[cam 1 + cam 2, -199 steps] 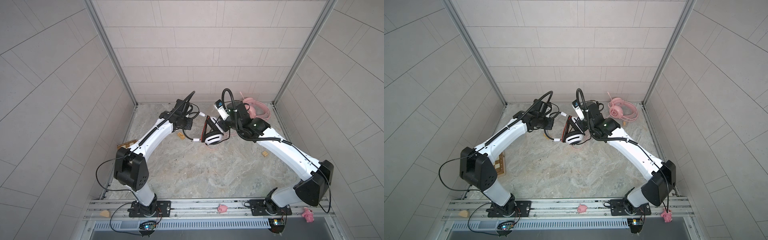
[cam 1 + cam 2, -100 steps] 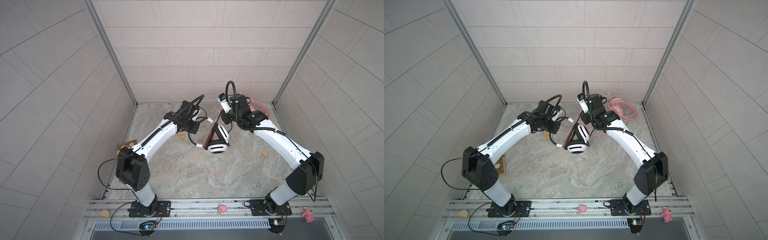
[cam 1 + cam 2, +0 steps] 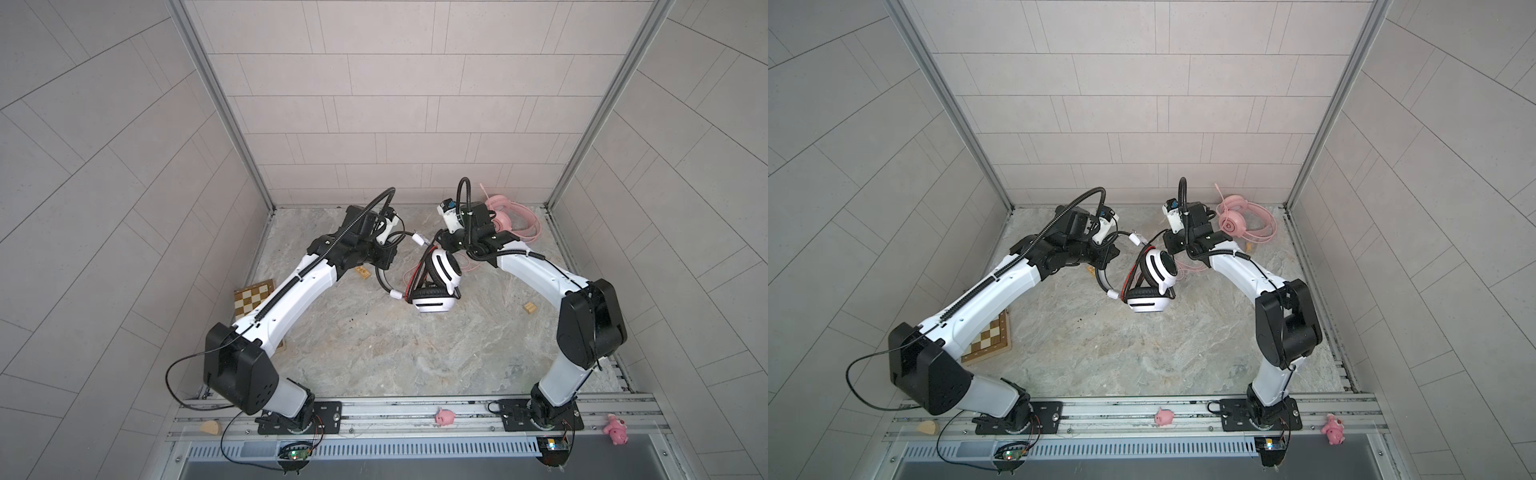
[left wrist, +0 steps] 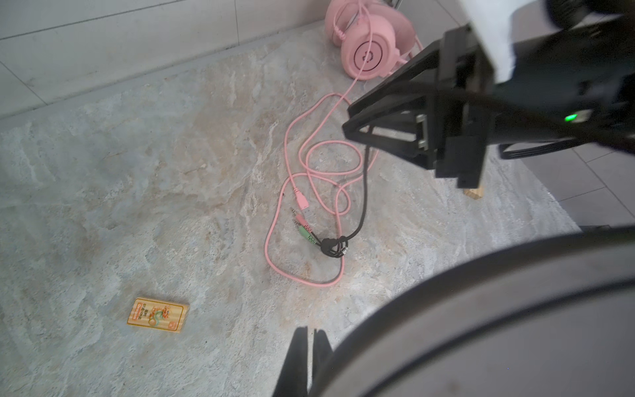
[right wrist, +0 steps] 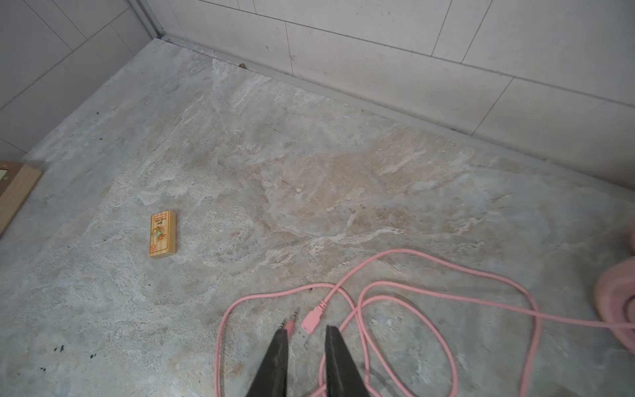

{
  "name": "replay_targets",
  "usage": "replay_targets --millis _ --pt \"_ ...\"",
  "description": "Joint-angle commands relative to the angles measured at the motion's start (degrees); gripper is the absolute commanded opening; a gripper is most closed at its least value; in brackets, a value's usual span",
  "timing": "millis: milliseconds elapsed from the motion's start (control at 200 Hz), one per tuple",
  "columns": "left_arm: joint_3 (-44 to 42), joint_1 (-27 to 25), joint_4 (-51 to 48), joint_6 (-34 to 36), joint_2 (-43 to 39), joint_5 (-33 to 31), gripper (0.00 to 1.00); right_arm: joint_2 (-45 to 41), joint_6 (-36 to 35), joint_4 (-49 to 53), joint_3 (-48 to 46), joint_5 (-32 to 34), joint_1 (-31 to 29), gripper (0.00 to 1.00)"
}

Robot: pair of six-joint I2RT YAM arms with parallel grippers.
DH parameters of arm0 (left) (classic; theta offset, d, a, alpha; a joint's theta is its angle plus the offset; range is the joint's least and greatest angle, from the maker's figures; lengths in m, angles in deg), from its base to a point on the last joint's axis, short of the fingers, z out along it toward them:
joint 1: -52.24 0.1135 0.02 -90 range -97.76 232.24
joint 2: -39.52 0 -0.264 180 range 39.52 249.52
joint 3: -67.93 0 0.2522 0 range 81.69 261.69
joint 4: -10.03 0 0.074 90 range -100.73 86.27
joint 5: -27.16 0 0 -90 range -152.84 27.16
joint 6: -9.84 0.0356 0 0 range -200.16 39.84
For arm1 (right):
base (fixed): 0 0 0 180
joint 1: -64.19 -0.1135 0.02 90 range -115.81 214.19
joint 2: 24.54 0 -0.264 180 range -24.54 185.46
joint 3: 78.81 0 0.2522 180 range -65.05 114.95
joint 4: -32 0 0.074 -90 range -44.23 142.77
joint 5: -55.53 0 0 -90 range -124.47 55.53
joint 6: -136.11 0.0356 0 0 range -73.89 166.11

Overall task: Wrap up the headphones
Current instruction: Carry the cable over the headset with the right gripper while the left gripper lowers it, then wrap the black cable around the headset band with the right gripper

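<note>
Your right arm has pulled in, its pincer slightly parted, holding the headset's black cable; your left pincer grips the white headset aloft, black cable dangling unwrapped, pink headset untouched at the back of the table.

Bright, even, soft-shadowed light; wrist views blur up close, edges bowed.

Left arm and right arm arched inward from the near rail, wrists close together and well forward, left gripper with fingers pressed together, right gripper angled downward, jaws narrowly parted.
</note>
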Motion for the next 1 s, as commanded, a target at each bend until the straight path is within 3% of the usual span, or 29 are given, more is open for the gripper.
replay_targets --millis 0,85,340,996 --pt "0.1 1.2 6.3 -4.1 -2.6 7.5 0.0 2.5 8.3 -11.2 -2.3 -8.4 1.8 0.21" --pt "0.3 1.2 6.3 -4.2 -3.2 8.5 0.0 5.2 11.3 -15.1 -3.2 -10.6 2.3 0.2" --pt "-0.7 2.9 8.5 -6.1 -3.9 10.1 0.0 11.2 17.2 -23.9 -5.8 -8.7 2.2 0.17" --pt "-3.9 6.8 14.6 -10.7 -5.5 11.0 0.0 14.8 22.3 -33.9 -15.2 -7.3 0.0 0.17"
